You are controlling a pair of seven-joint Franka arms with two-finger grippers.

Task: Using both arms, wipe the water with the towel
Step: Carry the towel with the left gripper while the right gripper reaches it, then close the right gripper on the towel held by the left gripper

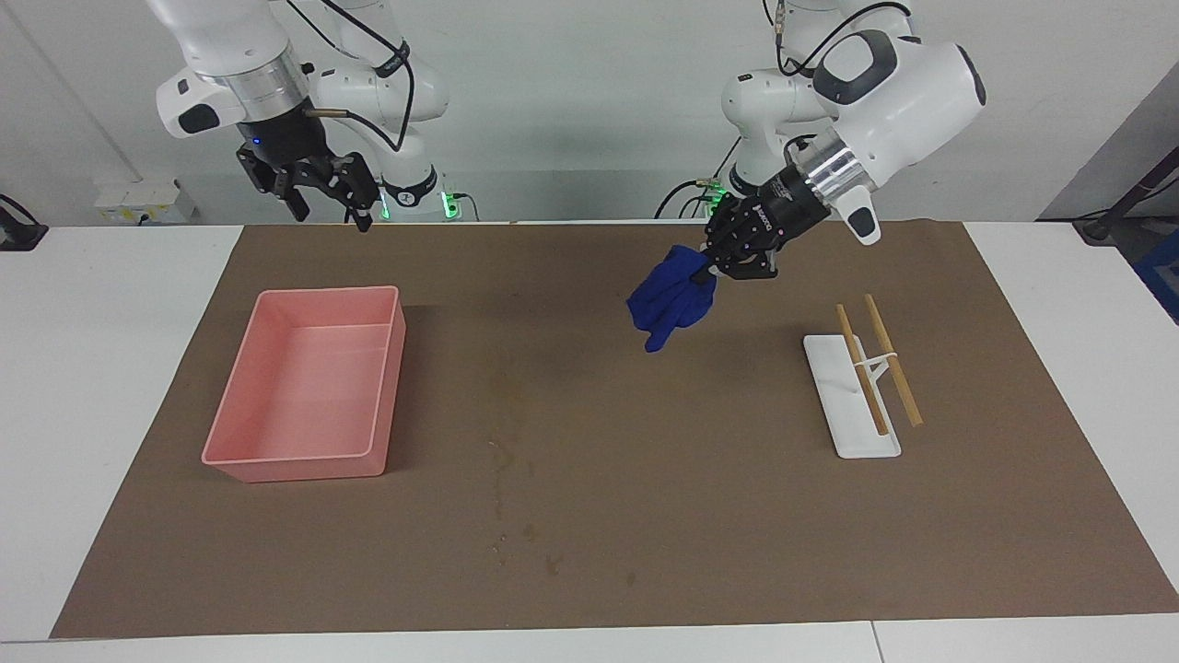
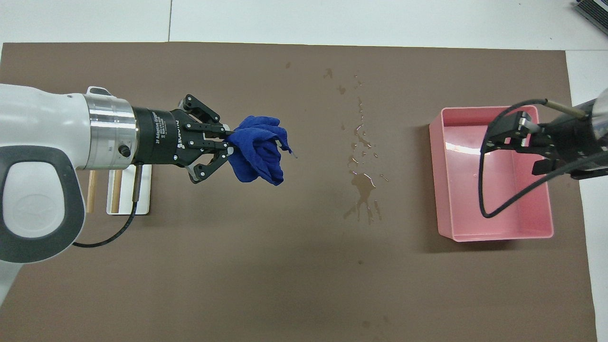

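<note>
Your left tool [image 1: 728, 262] grips the blue towel [image 1: 672, 299], which hangs over the brown mat [image 1: 589, 552]. The water [image 2: 362, 190] lies toward the pink tray [image 1: 304, 460]. Your right tool [image 1: 318, 189] moves, open, above the worktop [image 1: 110, 304].

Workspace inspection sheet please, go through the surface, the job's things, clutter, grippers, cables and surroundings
Surface: brown mat over a white table; water spill mid-mat, drops trailing away from the robots.
Job's things: blue towel bunched, hanging in the air, clear of the spill.
Clutter: empty pink bin toward the right arm's end; white rack carrying two wooden sticks toward the left arm's end.
Grippers: left gripper shut on the towel, raised over the mat; right gripper open, empty, moving in the air.
Cables: black cable looping from the right wrist.
Surroundings: white wall.
</note>
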